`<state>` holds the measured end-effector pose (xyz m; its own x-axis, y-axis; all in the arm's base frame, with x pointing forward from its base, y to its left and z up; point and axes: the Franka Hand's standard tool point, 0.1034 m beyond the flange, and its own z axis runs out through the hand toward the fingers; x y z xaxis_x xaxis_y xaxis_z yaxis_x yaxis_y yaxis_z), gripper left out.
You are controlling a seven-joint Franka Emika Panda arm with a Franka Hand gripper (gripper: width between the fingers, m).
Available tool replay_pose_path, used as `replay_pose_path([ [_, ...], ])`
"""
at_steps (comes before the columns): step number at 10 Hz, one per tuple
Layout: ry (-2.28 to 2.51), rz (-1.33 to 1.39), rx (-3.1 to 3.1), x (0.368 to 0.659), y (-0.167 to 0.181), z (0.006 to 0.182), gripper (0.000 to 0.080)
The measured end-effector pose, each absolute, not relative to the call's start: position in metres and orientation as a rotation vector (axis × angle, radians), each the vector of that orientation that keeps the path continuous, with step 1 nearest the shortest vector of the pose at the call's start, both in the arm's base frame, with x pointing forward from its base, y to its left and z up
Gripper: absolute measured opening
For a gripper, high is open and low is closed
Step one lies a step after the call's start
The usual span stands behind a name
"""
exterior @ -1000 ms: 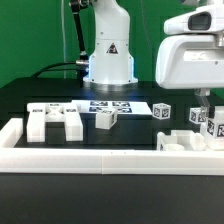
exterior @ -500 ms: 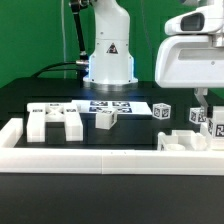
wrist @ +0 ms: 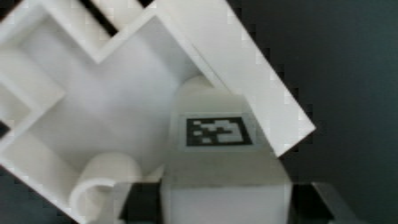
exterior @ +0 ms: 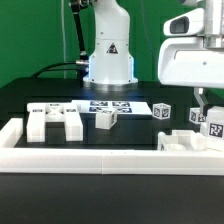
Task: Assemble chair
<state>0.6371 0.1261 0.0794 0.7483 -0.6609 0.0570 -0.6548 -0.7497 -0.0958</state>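
Observation:
My gripper [exterior: 204,103] hangs at the exterior view's right, over a cluster of white chair parts. In the wrist view the gripper [wrist: 228,202] is shut on a white tagged chair post [wrist: 217,140]; dark fingers [wrist: 146,200] press both of its sides. Under the post lies a white open-framed chair piece [wrist: 89,90], also seen in the exterior view [exterior: 184,141]. A slotted chair slab [exterior: 55,121] lies at the left. A small tagged block [exterior: 106,119] lies in the middle. A tagged cube [exterior: 163,112] lies right of centre. Whether the held post touches the framed piece I cannot tell.
The marker board [exterior: 112,105] lies flat in front of the robot base [exterior: 108,60]. A long low white border frame [exterior: 100,152] runs along the front and up the left side. More tagged white pieces [exterior: 214,126] sit beside the gripper at the far right.
The gripper has turned at the exterior view's right with the post in it. The other parts have not moved.

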Motion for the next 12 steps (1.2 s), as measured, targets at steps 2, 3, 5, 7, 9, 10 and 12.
replay_pose_path([
  [2,1.340,-0.116,-2.756,0.6358,0.1282,0.0789,0.0291],
  [3,1.454,-0.111,-2.699,0.6352,0.1299,0.0789,0.0291],
  [5,1.648,-0.107,-2.582,0.6354,0.1297,0.0790,0.0291],
  [7,1.725,-0.102,-2.527,0.6355,0.1296,0.0790,0.0291],
  [9,1.621,-0.107,-2.599,0.6356,0.1284,0.0794,0.0496],
  [10,1.560,-0.111,-2.640,0.6363,0.1254,0.0802,0.0496],
  [12,1.367,-0.121,-2.753,0.6362,0.1258,0.0802,0.0618],
])
